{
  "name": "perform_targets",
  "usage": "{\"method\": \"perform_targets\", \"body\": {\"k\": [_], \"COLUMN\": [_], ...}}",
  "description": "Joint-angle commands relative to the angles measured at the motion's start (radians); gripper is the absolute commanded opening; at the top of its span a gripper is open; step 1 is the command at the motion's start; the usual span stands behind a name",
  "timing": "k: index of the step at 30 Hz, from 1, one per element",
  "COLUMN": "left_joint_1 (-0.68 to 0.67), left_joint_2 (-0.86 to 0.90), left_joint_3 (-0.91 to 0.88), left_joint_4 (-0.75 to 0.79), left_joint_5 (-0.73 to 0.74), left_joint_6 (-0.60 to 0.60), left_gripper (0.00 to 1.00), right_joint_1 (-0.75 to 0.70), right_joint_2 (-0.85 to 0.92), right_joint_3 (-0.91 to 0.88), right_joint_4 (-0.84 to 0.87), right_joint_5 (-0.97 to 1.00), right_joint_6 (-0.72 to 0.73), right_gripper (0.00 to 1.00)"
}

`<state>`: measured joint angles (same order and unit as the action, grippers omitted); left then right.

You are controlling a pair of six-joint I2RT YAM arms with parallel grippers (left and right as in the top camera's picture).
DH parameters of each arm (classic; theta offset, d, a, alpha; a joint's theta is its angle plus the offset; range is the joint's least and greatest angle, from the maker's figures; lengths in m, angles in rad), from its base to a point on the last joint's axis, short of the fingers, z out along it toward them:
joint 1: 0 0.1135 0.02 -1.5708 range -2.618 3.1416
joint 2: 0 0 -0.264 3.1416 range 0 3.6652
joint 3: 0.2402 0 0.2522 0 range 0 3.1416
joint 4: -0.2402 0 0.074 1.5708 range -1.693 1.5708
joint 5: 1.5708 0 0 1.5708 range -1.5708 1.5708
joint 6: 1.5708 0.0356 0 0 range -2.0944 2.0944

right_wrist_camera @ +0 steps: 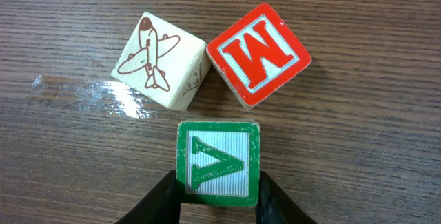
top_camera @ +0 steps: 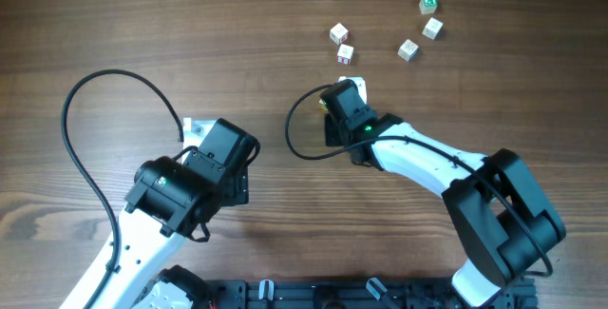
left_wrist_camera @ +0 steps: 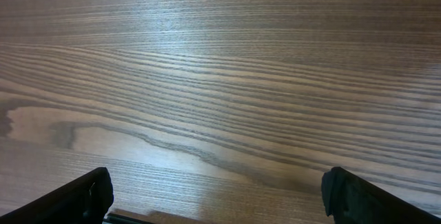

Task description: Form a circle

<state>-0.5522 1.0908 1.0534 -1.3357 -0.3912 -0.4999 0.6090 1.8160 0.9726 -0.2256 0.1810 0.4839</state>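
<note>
I've got the green letter block (right_wrist_camera: pixel 218 162) flat on the tabletop, pinched in the right claw (right_wrist_camera: pixel 218 191). Just past the claw tips sit a cream airplane block (right_wrist_camera: pixel 160 60) and a red M block (right_wrist_camera: pixel 258 54), both turned diagonal and nearly touching. The other blocks (top_camera: pixel 429 5) curve in a loose arc farther out.

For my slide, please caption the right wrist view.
Right gripper, jaws shut on a green letter block, facing an airplane block and a red letter block.

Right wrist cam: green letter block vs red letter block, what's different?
1. Colour: the green block has a green top face, the red block a red one.
2. State: the green block is gripped by the right end effector; the red block lies free on the table.
3. Pose: the green block sits square to the view, the red block is turned at an angle.

Shared: both are cubes with a framed letter facing up.
</note>
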Motion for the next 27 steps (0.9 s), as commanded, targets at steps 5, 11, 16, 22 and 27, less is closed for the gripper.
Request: {"method": "perform_targets", "body": {"k": [5, 11, 16, 22, 27], "left_joint_1": [0.005, 0.005, 0.005, 0.005, 0.005], "left_joint_2": [-0.006, -0.006, -0.006, -0.006, -0.006], "left_joint_3": [-0.002, -0.002, -0.002, -0.002, -0.002], "left_joint_4": [0.000, 0.000, 0.000, 0.000, 0.000], "left_joint_5": [0.009, 0.009, 0.009, 0.009, 0.009], "left_joint_6": [-0.014, -0.014, -0.014, -0.014, -0.014], "left_gripper": [1.00, 1.00, 1.00, 1.00, 1.00], "right_joint_1": [-0.001, -0.001, -0.001, -0.001, -0.001], "right_joint_2": [0.028, 0.029, -0.072, -0.139, -0.141], "right_joint_3": [-0.005, -0.003, 0.028, 0.028, 0.028], "right_joint_4": [0.027, 0.034, -0.064, -0.109, -0.135], "right_joint_5": [0.013, 0.013, 0.014, 0.002, -0.015], "right_joint_6": [-0.013, -0.008, 0.027, 0.095, 0.148], "right_gripper": [0.40, 0.74, 1.00, 1.00, 0.94]}}
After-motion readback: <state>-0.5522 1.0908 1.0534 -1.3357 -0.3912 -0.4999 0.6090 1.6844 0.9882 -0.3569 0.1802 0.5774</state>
